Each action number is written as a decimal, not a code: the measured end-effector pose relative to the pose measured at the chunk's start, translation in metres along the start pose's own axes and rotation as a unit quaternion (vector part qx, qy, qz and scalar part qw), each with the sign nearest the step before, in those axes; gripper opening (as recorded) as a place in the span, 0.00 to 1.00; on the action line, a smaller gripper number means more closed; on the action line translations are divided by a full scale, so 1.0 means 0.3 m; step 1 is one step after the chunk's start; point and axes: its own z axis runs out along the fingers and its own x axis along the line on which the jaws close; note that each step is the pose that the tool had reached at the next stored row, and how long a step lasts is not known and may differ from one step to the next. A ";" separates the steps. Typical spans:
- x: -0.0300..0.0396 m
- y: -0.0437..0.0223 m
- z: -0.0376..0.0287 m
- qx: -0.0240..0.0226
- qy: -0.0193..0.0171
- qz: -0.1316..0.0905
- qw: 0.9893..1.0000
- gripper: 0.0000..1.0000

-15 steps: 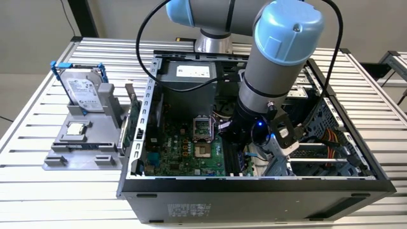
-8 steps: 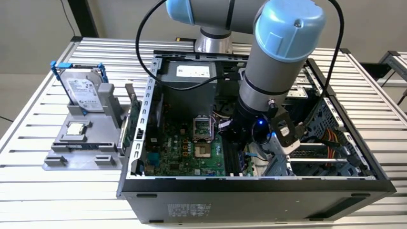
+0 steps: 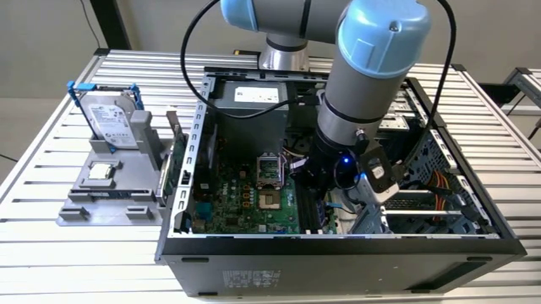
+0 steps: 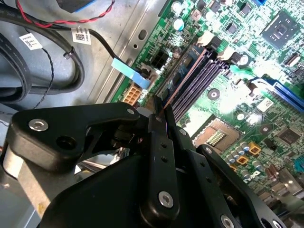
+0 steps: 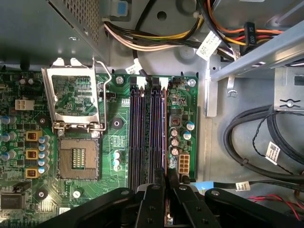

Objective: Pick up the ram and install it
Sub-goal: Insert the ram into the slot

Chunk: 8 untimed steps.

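Note:
My gripper (image 3: pixel 325 190) reaches down inside the open computer case (image 3: pixel 338 244), over the memory slots (image 5: pixel 142 137) of the green motherboard (image 3: pixel 245 202). In both wrist views its black fingers (image 5: pixel 172 183) are closed on the ram (image 5: pixel 164 133), which shows edge-on as a thin dark strip. The ram (image 4: pixel 183 78) runs along the outermost slot, next to the dark empty slots (image 4: pixel 202 78). I cannot tell whether it is seated in that slot. White latches (image 5: pixel 164 81) stand at the slots' far end.
The processor socket (image 5: pixel 76 104) beside the slots has its metal lid raised. Cable bundles (image 5: pixel 256 137) and drive-bay metal (image 5: pixel 251 61) lie close beside the slots. On the exterior view's left, a grey fixture (image 3: pixel 110 202) holds a hard drive in a blue frame (image 3: pixel 111 120) and a small silver chip (image 3: pixel 101 170).

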 end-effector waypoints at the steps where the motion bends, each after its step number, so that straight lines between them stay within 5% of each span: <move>1: 0.000 0.001 0.000 0.000 0.000 0.001 1.000 0.00; 8: 0.001 0.005 -0.005 0.000 0.000 0.002 1.000 0.00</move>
